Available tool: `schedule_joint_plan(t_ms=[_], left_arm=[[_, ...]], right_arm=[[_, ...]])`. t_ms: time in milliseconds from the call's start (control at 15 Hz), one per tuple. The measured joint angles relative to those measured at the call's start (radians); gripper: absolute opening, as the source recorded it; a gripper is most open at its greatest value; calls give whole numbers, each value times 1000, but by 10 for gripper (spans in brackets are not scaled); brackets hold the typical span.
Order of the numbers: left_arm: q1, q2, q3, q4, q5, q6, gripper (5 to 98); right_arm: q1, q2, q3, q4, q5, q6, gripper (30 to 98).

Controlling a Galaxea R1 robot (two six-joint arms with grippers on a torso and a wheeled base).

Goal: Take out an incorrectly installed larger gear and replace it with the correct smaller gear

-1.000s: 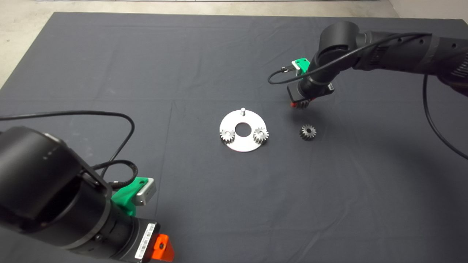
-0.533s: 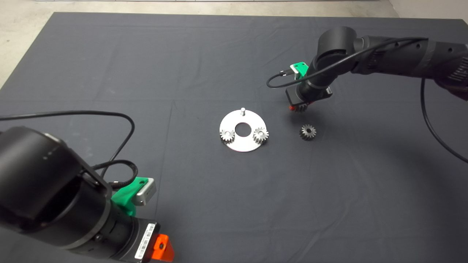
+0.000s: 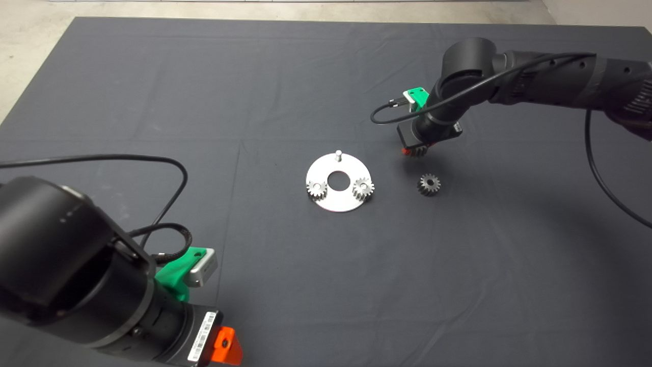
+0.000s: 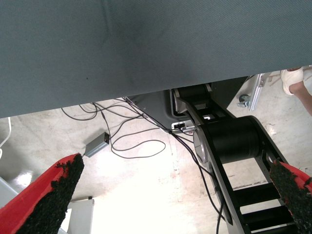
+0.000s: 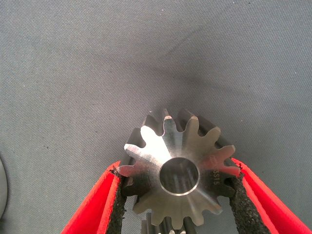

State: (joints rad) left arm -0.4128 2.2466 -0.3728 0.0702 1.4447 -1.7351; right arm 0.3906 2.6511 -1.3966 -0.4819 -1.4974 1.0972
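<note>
Right gripper (image 5: 178, 195) clamped on shiny steel long-toothed larger gear (image 5: 179, 170), over dark mat (image 3: 254, 102); left gripper (image 4: 170, 195) parked lower left, fingers wide apart

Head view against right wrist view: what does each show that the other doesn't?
Head view only: the round plate carrying two small gears and a bare pin, the smaller gear lying on the mat, and the left hand parked at lower left. Right wrist view only: the held gear's engraved face and round centre hole. Both: the right hand shut on the larger gear.
</note>
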Motion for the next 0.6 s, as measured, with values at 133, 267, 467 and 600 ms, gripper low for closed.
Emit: schedule_joint_plan(t_ms=[133,267,467,600], left_arm=[[0,0,0,0,0,0,982],[0,0,0,0,0,0,982],[0,0,0,0,0,0,982],[0,0,0,0,0,0,982]], right_arm=[[0,0,0,0,0,0,481],[0,0,0,0,0,0,481],[0,0,0,0,0,0,481],[0,0,0,0,0,0,481]])
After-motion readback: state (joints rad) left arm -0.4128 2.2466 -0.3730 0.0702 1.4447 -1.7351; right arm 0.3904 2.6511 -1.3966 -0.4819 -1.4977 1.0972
